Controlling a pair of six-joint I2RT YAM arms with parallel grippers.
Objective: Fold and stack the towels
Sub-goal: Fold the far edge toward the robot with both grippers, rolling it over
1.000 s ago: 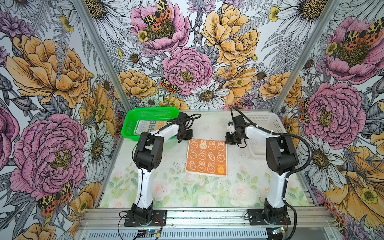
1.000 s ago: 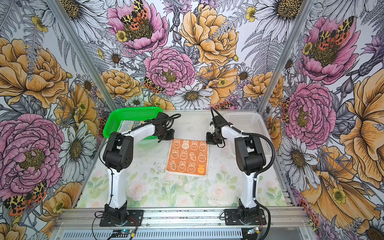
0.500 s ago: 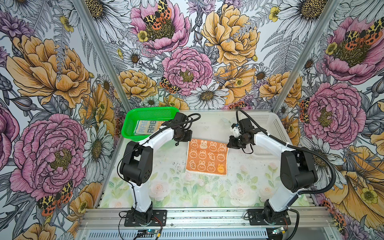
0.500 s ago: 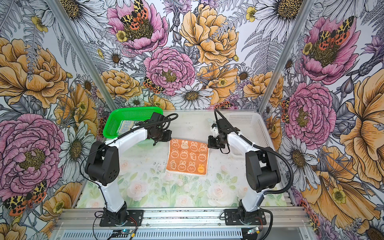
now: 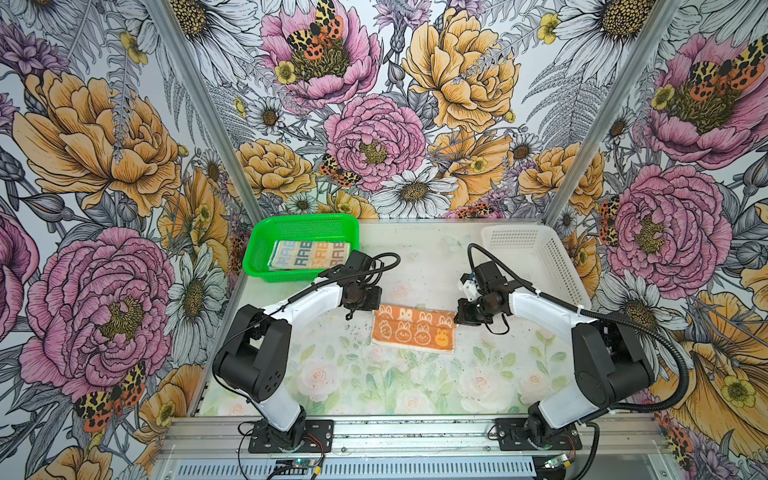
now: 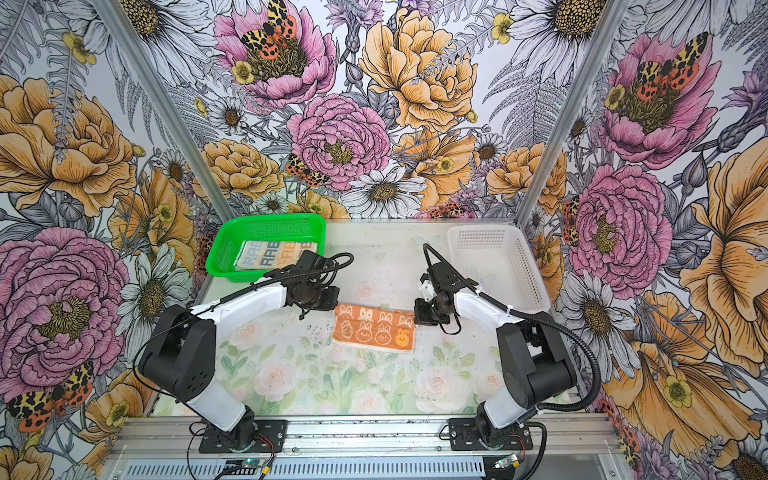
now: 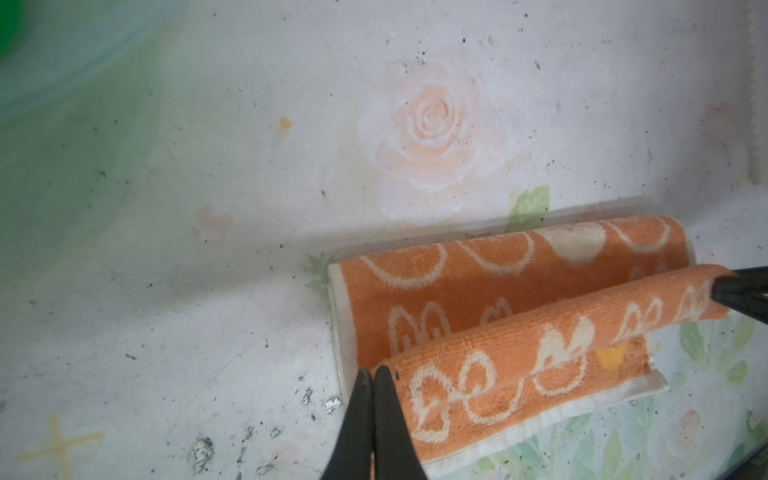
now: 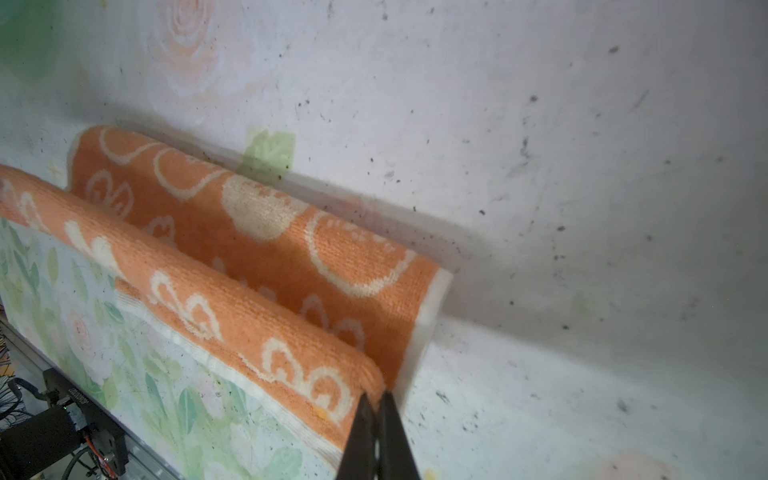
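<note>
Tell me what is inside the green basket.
Inside the green basket lies one cream towel with coloured lettering, flat on the bottom. Anything beneath it is covered, so whether another towel lies under it cannot be told.

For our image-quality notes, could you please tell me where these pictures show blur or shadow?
Left wrist view: orange towel shows a ghosted edge beyond its fold, motion blur; right wrist view: it casts a soft shadow on the table; both top views: sharp, evenly lit.
</note>
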